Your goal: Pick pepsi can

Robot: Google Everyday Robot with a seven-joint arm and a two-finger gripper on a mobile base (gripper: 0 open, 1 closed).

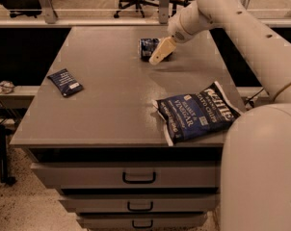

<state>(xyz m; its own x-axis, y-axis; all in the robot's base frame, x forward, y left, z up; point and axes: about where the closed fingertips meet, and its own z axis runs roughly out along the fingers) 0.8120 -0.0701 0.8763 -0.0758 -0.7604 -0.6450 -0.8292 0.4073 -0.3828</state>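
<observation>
The pepsi can (147, 47) is a small dark blue can lying on its side at the far middle of the grey table top (112, 95). My gripper (159, 53) reaches down from the upper right on the white arm. Its cream-coloured fingers (161, 51) are wide open around the can's right side and cover part of it. The can rests on the table.
A large blue chip bag (196, 111) lies at the table's near right edge. A small flat dark blue packet (65, 82) lies at the left. Drawers (138, 177) sit under the top. Office chairs stand behind the table. The robot's white body (261, 172) fills the lower right.
</observation>
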